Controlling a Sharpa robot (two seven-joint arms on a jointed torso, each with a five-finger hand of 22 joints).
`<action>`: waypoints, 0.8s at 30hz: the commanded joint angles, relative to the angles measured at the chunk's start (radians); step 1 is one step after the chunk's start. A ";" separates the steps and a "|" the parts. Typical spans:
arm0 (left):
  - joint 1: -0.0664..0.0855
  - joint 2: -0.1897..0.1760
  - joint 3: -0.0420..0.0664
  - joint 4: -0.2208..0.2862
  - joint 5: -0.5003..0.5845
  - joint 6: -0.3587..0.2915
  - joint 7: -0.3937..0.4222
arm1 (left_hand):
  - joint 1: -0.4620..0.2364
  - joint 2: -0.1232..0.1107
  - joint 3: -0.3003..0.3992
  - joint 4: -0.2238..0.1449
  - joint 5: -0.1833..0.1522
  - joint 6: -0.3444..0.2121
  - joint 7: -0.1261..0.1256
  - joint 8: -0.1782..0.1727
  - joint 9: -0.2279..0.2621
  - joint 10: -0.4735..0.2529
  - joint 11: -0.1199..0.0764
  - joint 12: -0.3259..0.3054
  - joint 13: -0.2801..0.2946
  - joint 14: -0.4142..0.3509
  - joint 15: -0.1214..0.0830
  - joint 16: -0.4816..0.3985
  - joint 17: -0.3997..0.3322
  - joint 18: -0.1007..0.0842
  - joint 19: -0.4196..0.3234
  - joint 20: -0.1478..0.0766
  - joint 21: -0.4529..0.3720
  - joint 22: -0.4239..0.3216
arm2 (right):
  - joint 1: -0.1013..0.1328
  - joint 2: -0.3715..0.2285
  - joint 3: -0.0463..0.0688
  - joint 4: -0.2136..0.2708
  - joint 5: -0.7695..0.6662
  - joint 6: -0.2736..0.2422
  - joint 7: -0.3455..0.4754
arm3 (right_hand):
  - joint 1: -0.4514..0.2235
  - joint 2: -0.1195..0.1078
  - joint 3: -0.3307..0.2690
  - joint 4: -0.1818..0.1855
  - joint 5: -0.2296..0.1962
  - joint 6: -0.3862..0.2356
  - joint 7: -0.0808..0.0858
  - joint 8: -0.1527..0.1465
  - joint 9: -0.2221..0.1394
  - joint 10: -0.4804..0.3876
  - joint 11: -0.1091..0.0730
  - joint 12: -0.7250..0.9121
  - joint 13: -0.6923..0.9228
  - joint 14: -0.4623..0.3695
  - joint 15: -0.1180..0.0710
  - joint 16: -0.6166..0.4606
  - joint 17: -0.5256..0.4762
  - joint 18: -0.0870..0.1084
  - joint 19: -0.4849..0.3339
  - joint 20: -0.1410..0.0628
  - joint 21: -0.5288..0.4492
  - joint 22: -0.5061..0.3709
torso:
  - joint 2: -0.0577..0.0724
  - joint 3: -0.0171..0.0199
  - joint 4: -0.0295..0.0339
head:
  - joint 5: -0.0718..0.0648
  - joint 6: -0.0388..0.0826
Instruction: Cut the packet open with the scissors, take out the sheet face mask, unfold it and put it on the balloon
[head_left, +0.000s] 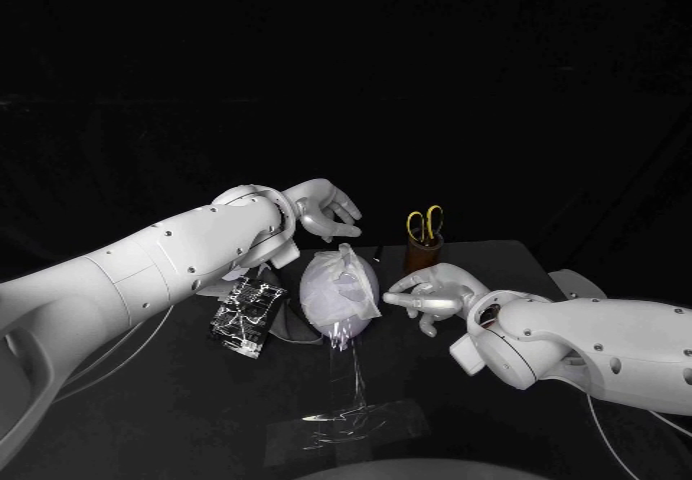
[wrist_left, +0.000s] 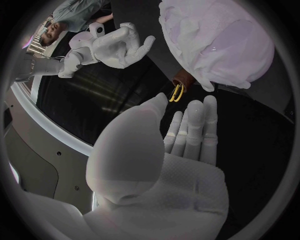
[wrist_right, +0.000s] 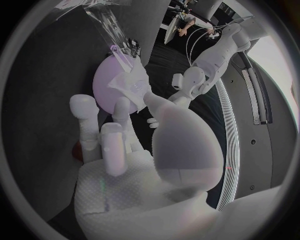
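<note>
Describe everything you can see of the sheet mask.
The sheet mask is a thin, white, wet-looking sheet, opened out but wrinkled. It is draped over the top and sides of the pale lilac balloon, clinging in folds with one corner poking up. Fingertips of the right hand reach the edge nearest that hand; whether they pinch it is unclear. The left hand hovers above, apart from it.

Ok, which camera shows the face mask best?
Left wrist view: the face mask is close and unobstructed. The head view shows it whole but small, on the balloon. In the right wrist view, the right robot hand's fingers partly cover it.
</note>
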 joint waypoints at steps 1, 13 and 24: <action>0.001 -0.001 0.001 -0.002 0.019 0.024 -0.012 | -0.001 -0.003 -0.009 -0.001 0.001 -0.006 0.040 -0.006 -0.001 -0.011 0.000 -0.009 0.000 -0.006 0.003 0.005 -0.002 0.013 0.003 0.010 -0.005 -0.002 | -0.001 -0.003 0.000 -0.004 -0.017 -0.017 -0.034 | 0.004 -0.005 -0.017 0.009 -0.004 -0.009 0.002 -0.010 -0.003 -0.012 0.001 -0.005 -0.007 0.029 0.009 -0.008 0.097 0.022 -0.007 0.002 -0.012 0.042 | 0.000 0.0000 -0.0002 | 0.001 0.000; 0.001 -0.129 0.008 0.085 0.175 -0.125 0.067 | 0.037 0.034 -0.003 -0.009 0.001 0.165 0.024 0.071 0.033 0.130 -0.038 0.066 0.024 0.021 -0.029 0.028 -0.026 0.031 0.031 0.005 0.009 0.005 | 0.010 -0.016 0.001 -0.072 -0.136 -0.048 0.058 | 0.099 0.057 -0.025 0.009 0.028 0.073 -0.015 0.009 0.002 0.078 -0.018 0.148 0.075 0.053 -0.005 0.030 0.137 0.012 0.041 -0.002 0.091 0.066 | 0.002 0.0008 0.0024 | 0.010 -0.002; -0.001 -0.298 0.009 0.218 0.271 -0.157 0.066 | 0.040 0.040 0.007 0.002 0.001 0.205 0.001 0.093 0.041 0.212 -0.067 0.135 0.051 0.046 -0.056 0.014 -0.056 0.032 0.048 -0.015 0.009 0.004 | 0.124 0.087 0.005 -0.243 -0.325 0.093 0.164 | 0.210 0.112 0.042 -0.062 0.026 0.161 -0.036 0.000 -0.012 0.233 -0.038 0.439 0.287 0.105 -0.025 0.121 0.255 -0.029 0.139 -0.023 0.364 0.140 | 0.007 -0.0010 0.0057 | 0.021 -0.002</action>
